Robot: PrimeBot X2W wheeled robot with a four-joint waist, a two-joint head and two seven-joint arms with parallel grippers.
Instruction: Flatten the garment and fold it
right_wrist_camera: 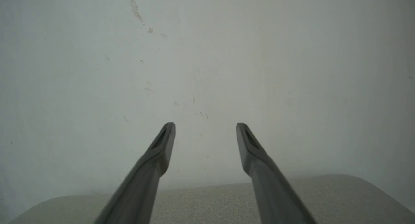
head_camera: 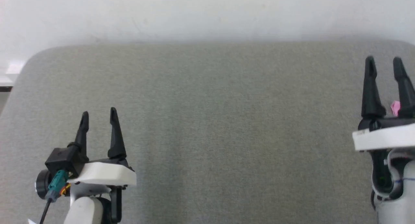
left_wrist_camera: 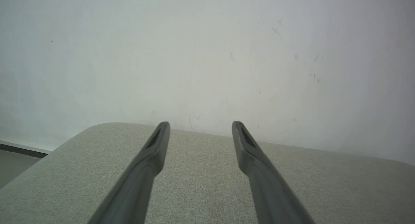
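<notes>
Two claws at your disposal: left claw [head_camera: 99, 111], right claw [head_camera: 383, 58], both spread wide, grey counter [head_camera: 207, 120] beneath each.

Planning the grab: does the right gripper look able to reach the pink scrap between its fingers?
Probably yes: the right gripper is open, the pink scrap shows between its finger bases, the gripper covering part of it.

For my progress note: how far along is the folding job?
Nothing looks done yet. The left gripper and right gripper hang open and empty over the grey table. A pink scrap, perhaps the garment, peeks between the right fingers. Flattening and folding remain.
</notes>
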